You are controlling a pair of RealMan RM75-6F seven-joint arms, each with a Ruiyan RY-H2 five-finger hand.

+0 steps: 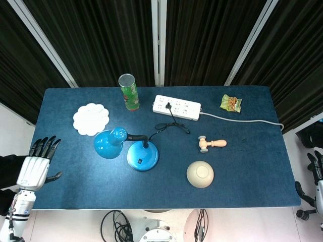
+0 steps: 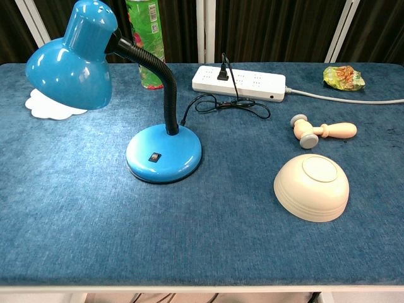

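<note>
At the lower left of the head view the left hand [image 1: 36, 164] hovers just off the desk's [image 1: 242, 171] left edge, palm down, its black fingers [image 1: 44, 146] spread wide and holding nothing. The right hand [image 1: 317, 174] barely shows at the lower right edge; I cannot tell how its fingers stand.

The thing nearest the left hand is a white scalloped coaster; the blue desk lamp [image 1: 143, 155] lies to the hand's right toward the middle of the frame. Its glossy round base sits flat on the blue felt-like cloth, and its ribbed black gooseneck bends left, so the bell-shaped shade [image 1: 107, 143] points toward the left hand.

Right of the lamp a cream bowl [image 2: 312, 187] rests upside down, smooth and ridged. Beyond it lies a small wooden massage roller [image 2: 320, 131], handle pointing right. Farther back are a green cylindrical can [image 1: 129, 92], a white power strip [image 1: 177, 107] with the lamp's cord plugged in, and a crinkled snack packet [image 1: 231, 103].
</note>
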